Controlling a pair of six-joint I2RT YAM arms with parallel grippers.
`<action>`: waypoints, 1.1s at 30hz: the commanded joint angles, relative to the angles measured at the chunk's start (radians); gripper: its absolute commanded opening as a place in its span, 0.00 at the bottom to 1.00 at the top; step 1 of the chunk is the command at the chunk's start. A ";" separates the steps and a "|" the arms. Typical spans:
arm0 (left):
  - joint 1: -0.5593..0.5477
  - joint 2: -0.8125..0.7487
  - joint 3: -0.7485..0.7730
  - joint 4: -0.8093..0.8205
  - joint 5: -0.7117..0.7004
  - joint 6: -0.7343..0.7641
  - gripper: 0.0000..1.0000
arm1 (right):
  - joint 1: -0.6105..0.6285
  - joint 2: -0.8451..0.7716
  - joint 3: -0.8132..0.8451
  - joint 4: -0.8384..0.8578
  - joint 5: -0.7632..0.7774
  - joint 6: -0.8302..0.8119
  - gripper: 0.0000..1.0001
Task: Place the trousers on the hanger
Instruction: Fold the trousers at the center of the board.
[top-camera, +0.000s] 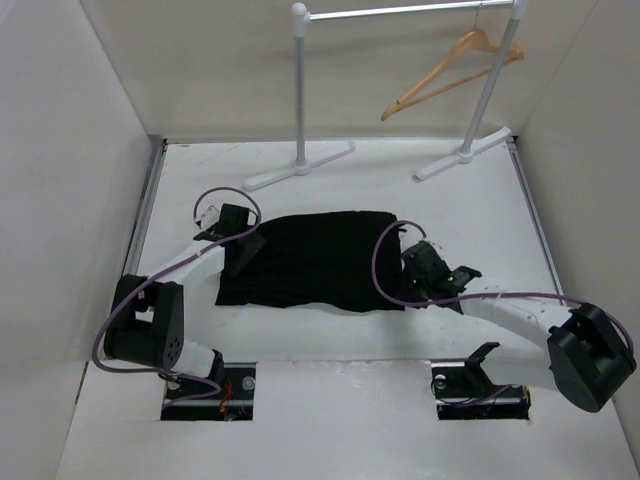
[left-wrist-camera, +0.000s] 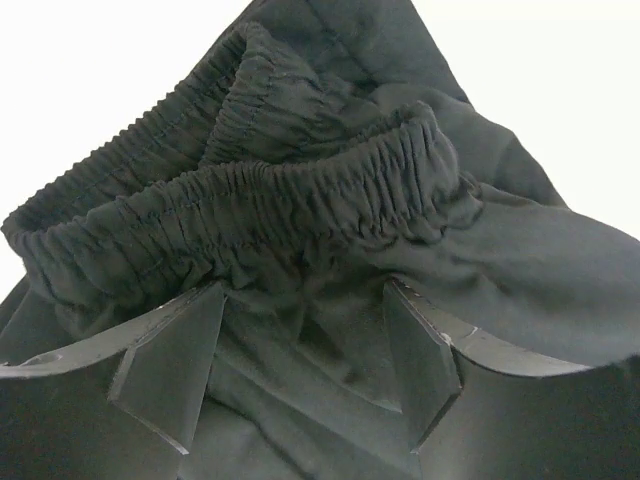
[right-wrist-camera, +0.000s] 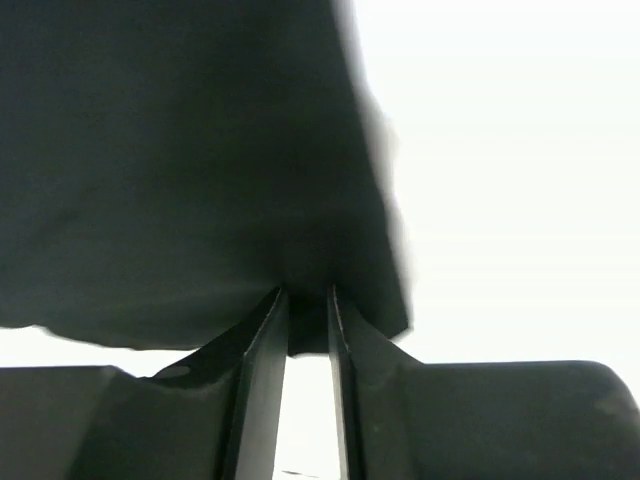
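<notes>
The trousers (top-camera: 315, 260) lie flat and folded at mid-table (top-camera: 330, 345), long axis running left to right. The elastic waistband (left-wrist-camera: 250, 200) is at the left end, bunched and slightly raised.

The left gripper (top-camera: 238, 232) sits at that end. Its jaws stand well apart, with the waistband just ahead of the fingers (left-wrist-camera: 170, 370) and cloth beneath them, and nothing is clamped.

The right gripper (top-camera: 418, 272) is at the opposite end, at the near right edge. Its jaws are drawn almost together on the cloth edge, but nothing is held yet.

The hanger (top-camera: 452, 72) hangs tilted from the grey rail stand (top-camera: 300, 90), at the far right and well apart from the garment.

Judgement: the hanger lies beyond and to the right of the trousers, nearer the right arm. The garment's long axis runs across the line towards it.
</notes>
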 joint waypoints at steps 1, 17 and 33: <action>0.021 -0.037 -0.054 0.002 -0.001 0.016 0.64 | 0.001 0.020 -0.042 -0.001 0.015 0.039 0.26; -0.098 -0.227 0.168 -0.133 0.033 0.042 0.50 | -0.051 -0.036 0.312 -0.020 -0.121 -0.107 0.16; -0.117 -0.210 -0.186 0.016 -0.024 0.049 0.43 | -0.341 0.712 0.536 0.476 -0.390 0.037 0.10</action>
